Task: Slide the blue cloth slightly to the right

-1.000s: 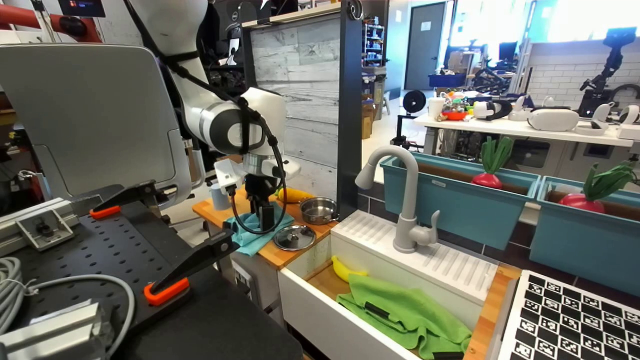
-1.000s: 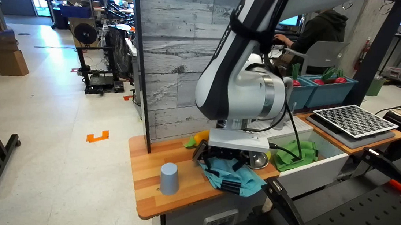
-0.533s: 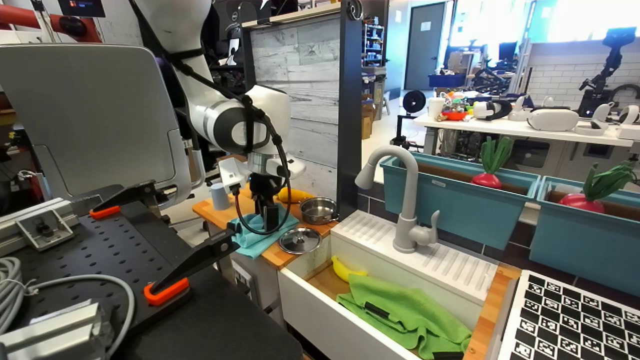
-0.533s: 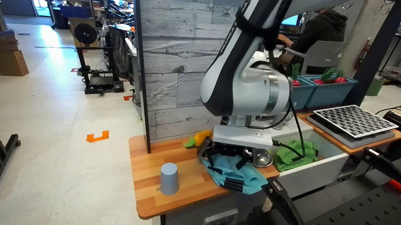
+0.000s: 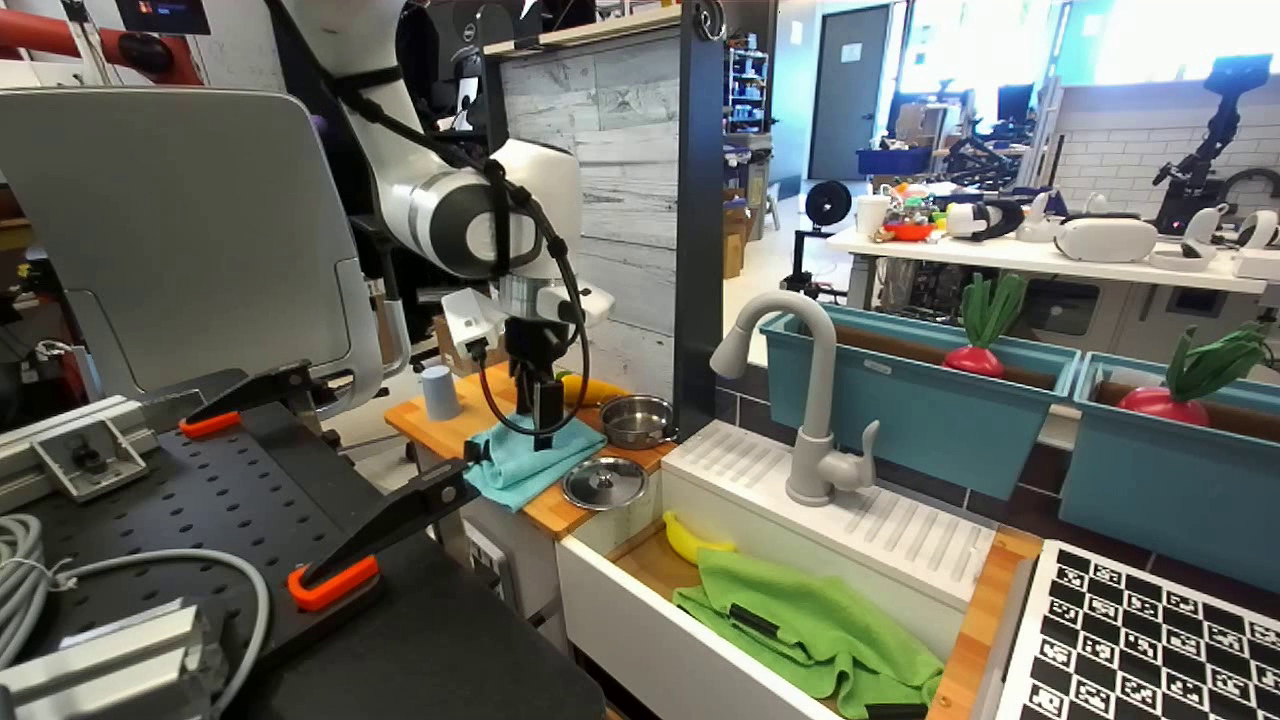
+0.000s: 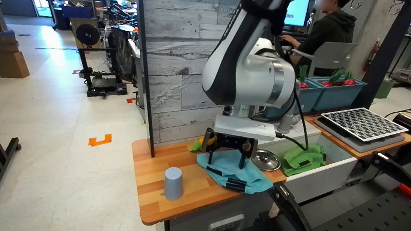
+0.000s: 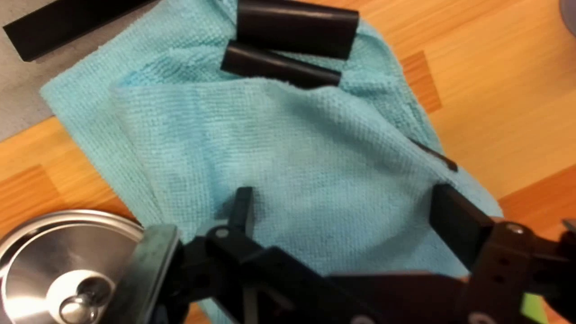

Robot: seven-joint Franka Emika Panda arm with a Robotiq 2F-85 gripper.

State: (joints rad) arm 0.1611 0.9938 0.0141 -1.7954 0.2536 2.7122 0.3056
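The blue cloth (image 5: 512, 472) lies crumpled and folded on the wooden counter; it also shows in an exterior view (image 6: 254, 178) and fills the middle of the wrist view (image 7: 288, 144). Black strips lie along its folds, and one corner extends over the counter's edge. My gripper (image 5: 536, 432) points down over the cloth, also seen in an exterior view (image 6: 225, 163). In the wrist view my gripper (image 7: 344, 191) is open, its fingers wide apart with unpinched cloth below and between them. I cannot tell whether the fingertips touch the cloth.
A metal lid (image 5: 605, 484) lies beside the cloth, with a metal pot (image 5: 636, 424) behind it. A grey-blue cup (image 6: 173, 184) stands on the counter. A yellow toy vegetable (image 5: 597, 390) lies near the wall panel. A black clamp (image 5: 400, 530) and the sink (image 5: 640, 595) are close by.
In an exterior view the cloth and the lid have shifted slightly right. My gripper moved with the cloth, then rose a little, and its fingers now stand straighter and clearer of the fabric.
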